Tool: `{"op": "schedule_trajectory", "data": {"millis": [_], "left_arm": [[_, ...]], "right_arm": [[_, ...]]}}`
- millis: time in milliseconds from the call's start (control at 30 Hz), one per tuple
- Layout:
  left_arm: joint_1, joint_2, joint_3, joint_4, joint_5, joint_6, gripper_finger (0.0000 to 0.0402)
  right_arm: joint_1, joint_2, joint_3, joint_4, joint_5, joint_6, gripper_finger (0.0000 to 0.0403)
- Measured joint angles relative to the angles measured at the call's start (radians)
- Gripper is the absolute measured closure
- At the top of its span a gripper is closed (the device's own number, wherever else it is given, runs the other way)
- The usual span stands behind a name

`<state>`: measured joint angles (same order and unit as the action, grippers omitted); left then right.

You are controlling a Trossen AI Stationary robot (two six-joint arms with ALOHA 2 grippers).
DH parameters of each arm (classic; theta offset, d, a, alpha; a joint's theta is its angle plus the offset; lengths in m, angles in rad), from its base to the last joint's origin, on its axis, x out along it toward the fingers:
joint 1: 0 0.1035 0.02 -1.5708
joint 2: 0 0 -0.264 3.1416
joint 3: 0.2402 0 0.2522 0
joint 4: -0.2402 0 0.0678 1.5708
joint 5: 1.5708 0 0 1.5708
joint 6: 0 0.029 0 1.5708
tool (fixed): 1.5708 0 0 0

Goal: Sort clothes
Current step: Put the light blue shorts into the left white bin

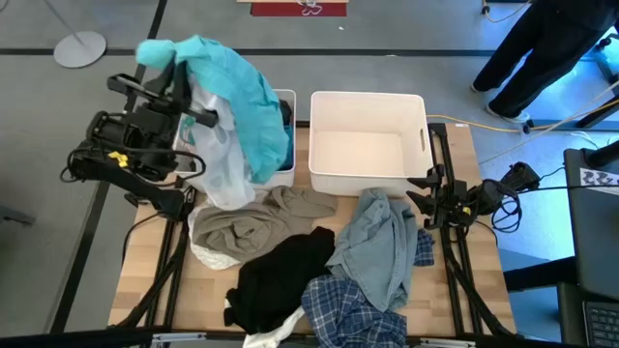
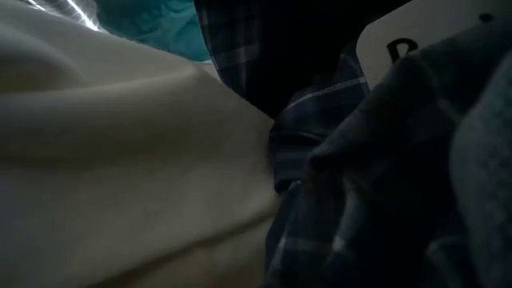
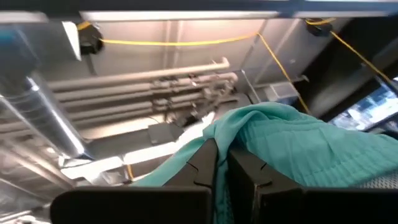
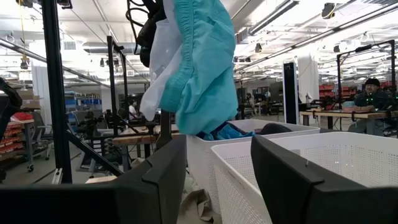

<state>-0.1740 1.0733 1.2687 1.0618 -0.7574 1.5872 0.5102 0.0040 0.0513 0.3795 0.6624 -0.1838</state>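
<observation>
My left gripper (image 1: 182, 79) is raised at the table's far left and is shut on a teal garment (image 1: 237, 97). The garment drapes over the gripper and hangs down over the left white bin (image 1: 286, 145). A white garment (image 1: 218, 159) hangs with it. In the right wrist view the teal garment (image 4: 202, 74) and the white one (image 4: 158, 68) hang above that bin (image 4: 205, 155). On the table lie beige (image 1: 256, 220), black (image 1: 280, 280), light blue denim (image 1: 382, 242) and blue plaid (image 1: 348, 309) clothes. My right gripper (image 1: 428, 198) waits open at the table's right edge. My left gripper pinches a fold of the teal garment (image 3: 219, 134) between its two shut fingers, which slant upward. The cloth spills over the fingertips (image 3: 249, 168) and hangs slack below, its lower end (image 4: 208, 127) at the left bin's rim. Whether the white garment is in the pinch too, I cannot tell.
The right white bin (image 1: 368, 106) stands at the far middle of the table. The left bin holds blue and dark clothes (image 4: 249, 130). Cloth lies right in front of the low view: pale fabric (image 2: 120, 160) and plaid (image 2: 320, 120). A person (image 1: 542, 48) stands beyond the far right corner.
</observation>
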Motion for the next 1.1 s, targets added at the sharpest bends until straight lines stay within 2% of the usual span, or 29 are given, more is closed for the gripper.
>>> {"op": "schedule_trajectory", "data": {"millis": [233,400,833,1100], "left_arm": [[0.089,0.000,0.020,-0.008,0.003,-0.013,0.0389],[0.189,0.001,0.020,-0.105,-0.003,-0.123,0.0389],[0.492,0.004,0.020,-0.630,-0.003,-0.658,0.0389],[0.585,0.005,0.020,-0.928,-0.002,-0.962,0.0389]], "right_arm": [[0.000,0.000,0.000,0.009,0.000,0.004,0.0221],[0.000,0.000,0.000,0.009,0.000,0.003,0.0221],[0.000,0.000,-0.001,0.005,0.001,-0.026,0.0221],[0.000,0.000,-0.001,0.000,0.000,-0.030,0.0221]]}}
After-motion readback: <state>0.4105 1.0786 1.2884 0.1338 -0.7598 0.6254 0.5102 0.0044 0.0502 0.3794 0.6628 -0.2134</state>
